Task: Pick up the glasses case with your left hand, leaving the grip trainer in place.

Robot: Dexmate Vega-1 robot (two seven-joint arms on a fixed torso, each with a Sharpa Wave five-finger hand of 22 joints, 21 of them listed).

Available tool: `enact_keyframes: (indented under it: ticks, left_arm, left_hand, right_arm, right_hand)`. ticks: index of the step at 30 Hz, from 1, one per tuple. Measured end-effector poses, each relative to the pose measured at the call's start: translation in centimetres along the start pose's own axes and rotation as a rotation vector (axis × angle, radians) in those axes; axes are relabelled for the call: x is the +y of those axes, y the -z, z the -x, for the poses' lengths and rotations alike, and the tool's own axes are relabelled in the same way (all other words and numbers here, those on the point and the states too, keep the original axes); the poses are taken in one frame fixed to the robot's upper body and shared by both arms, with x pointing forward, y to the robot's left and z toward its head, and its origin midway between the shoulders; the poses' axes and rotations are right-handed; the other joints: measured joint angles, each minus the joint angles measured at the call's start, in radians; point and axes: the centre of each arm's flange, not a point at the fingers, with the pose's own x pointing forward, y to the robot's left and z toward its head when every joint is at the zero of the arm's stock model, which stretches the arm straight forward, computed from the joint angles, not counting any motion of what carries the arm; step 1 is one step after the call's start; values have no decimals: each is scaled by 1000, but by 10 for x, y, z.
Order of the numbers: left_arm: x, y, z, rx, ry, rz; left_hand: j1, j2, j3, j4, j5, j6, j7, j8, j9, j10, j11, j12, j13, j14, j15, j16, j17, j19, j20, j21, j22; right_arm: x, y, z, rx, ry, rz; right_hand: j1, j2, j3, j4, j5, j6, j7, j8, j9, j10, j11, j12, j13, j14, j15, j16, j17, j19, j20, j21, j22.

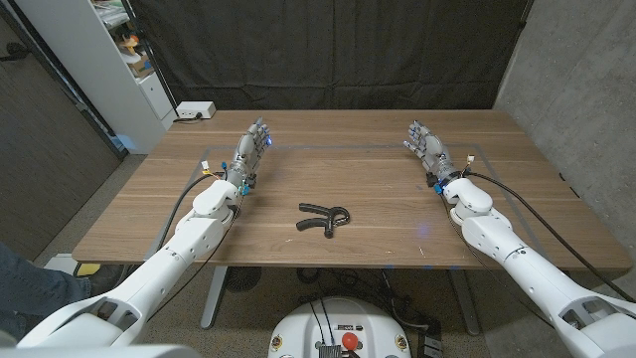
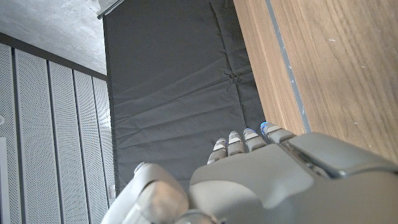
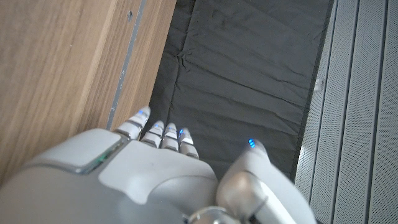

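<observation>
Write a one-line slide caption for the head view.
Both hands, left and right, wait open beside a black grip trainer on the wooden table.

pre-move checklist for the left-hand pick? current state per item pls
1. Glasses case located: not ok, no case visible on the table in the head view.
2. Grip trainer in place: ok, lies near the table's middle, untouched.
3. Left hand free: ok, fingers apart, holding nothing.
4. Right hand out of the way: ok, at the far right side, holding nothing.
5. Left hand apart from the trainer: ok, clear gap between them.
6. White box at the far left corner: ok, away from both hands.
</observation>
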Motion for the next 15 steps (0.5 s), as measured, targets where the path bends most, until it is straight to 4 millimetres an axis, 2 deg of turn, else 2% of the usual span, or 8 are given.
enact_keyframes:
  ticks: [15]
  left_arm:
    - [-2,0,1,-3,3,8]
  left_hand:
    - [0,0,0,0,0,0,0,0,0,-3,3,0,0,0,0,0,0,0,0,0,0]
  right_arm:
    - [-1,1,2,3,3,-3]
  right_hand:
    - [0,0,0,0,0,0,0,0,0,0,0,0,0,0,0,0,0,5,6,0,0]
